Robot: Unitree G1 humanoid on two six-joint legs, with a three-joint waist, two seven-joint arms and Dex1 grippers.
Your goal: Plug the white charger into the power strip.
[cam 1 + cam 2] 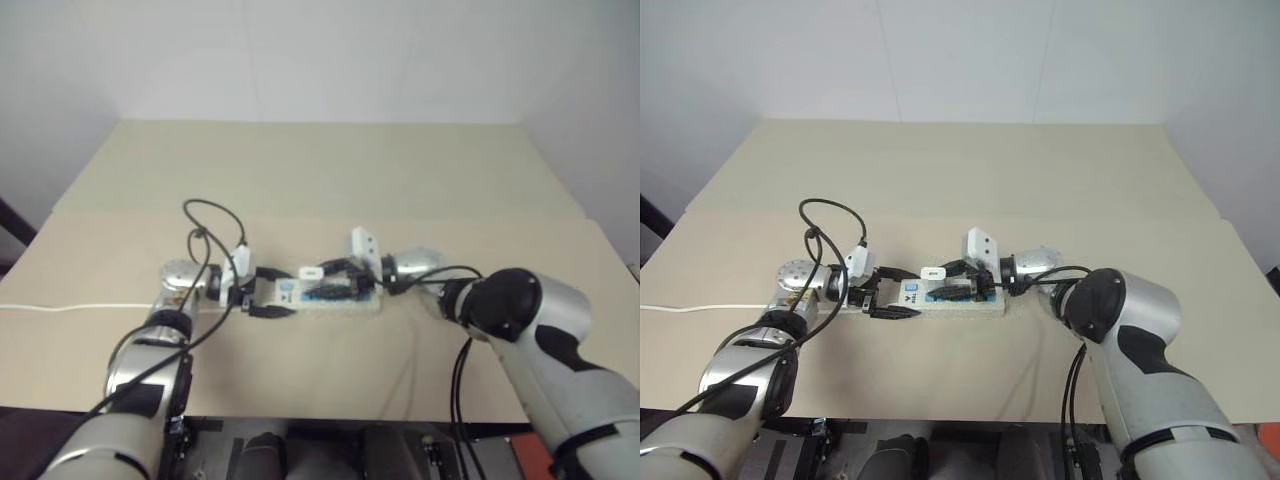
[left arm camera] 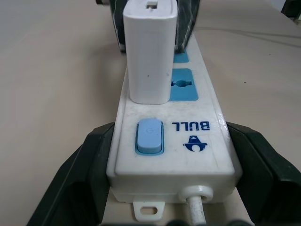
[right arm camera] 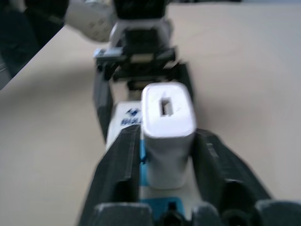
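The power strip [image 1: 352,304] lies crosswise on the beige table in front of me, with its blue socket faces up. My left gripper [image 1: 274,292] is shut on its switch end, and both black fingers [image 2: 77,181] press the strip's sides beside the blue switch [image 2: 149,137]. The white charger [image 2: 149,56] stands upright in the socket nearest the switch. My right gripper [image 3: 168,137] reaches in from the opposite end, a black finger [image 3: 123,160] on each side of the charger [image 3: 168,127], standing slightly apart from it.
The strip's thin white cord [image 1: 70,307] runs off to the left across the table. A black cable loop [image 1: 213,212] rises above my left wrist. The table's front edge [image 1: 330,412] is close below the strip, and open tabletop [image 1: 330,170] stretches behind it.
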